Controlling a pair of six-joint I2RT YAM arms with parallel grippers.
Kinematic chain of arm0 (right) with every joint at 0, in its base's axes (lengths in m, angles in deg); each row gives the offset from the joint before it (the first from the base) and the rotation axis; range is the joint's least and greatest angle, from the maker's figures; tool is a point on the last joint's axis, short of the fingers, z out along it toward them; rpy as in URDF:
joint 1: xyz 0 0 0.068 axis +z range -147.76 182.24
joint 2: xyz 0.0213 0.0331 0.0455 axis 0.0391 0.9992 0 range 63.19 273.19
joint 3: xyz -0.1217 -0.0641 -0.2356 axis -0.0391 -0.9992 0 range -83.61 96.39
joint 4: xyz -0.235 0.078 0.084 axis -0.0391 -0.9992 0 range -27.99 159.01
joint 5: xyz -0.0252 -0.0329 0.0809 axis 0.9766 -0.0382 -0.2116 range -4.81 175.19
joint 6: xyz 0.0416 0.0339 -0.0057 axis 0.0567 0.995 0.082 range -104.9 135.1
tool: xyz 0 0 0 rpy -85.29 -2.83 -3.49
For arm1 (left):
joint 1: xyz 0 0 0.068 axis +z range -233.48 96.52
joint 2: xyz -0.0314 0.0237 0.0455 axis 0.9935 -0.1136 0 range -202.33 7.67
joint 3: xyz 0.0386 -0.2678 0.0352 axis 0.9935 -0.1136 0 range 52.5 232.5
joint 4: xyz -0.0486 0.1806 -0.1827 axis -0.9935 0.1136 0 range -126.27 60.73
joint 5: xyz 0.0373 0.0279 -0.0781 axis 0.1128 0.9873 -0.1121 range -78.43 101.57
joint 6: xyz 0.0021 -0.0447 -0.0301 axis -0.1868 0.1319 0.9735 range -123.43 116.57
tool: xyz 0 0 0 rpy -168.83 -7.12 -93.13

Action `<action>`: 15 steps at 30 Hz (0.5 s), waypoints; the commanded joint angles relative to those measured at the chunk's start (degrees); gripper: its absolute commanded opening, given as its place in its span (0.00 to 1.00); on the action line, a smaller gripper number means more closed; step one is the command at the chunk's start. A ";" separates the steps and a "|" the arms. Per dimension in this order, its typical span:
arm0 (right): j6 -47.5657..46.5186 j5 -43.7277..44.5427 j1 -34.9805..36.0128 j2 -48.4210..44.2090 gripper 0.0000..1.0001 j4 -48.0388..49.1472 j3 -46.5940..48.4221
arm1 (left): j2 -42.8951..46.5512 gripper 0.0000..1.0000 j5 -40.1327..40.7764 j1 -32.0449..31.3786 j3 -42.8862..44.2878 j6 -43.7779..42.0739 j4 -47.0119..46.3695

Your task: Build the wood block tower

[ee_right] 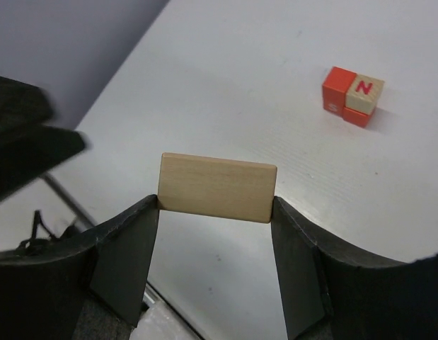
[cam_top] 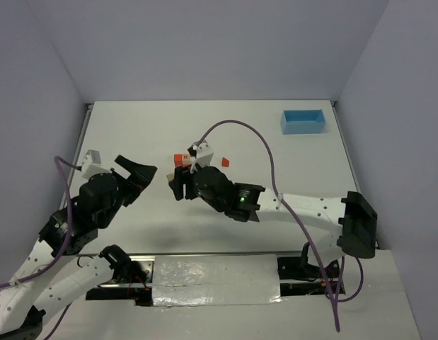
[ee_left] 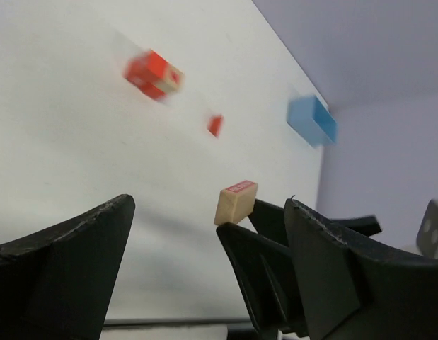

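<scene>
1 smooth, flat rectangular wooden block [ee_right: 217, 187]

Tower [ee_right: 352, 95] red-orange, tan, red N; plank [ee_right: 217, 187] pale tan; tray [cam_top: 303, 121] light blue.

wood block tower [ee_right: 352, 96]: red-orange cubes, tan N cube, clustered on table [ee_right: 240, 71] | tan plank [ee_right: 217, 185]: in right hand [ee_right: 216, 204]

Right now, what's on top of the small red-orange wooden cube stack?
On the small red-orange wooden cube stack, the top row is a pale tan cube with a red N beside a red-orange cube. Blocks beneath are mostly covered.
</scene>
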 commanded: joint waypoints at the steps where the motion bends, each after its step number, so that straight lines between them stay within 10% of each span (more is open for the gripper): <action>1: 3.18 6.28 -1.71 4.69 0.16 -2.88 4.56 | -2.66 1.00 20.12 -0.10 9.13 2.32 20.12; 5: 4.42 7.97 -4.34 13.90 0.16 -3.41 10.95 | -2.67 0.99 28.42 -0.10 15.99 1.02 29.46; 10: 3.89 13.04 -7.77 25.26 0.17 -8.68 24.39 | 2.50 1.00 28.79 -0.10 12.34 -22.75 18.76; 15: 3.28 13.95 -11.28 33.17 0.20 -10.71 31.45 | 6.12 0.99 32.12 -0.10 5.38 -23.43 18.84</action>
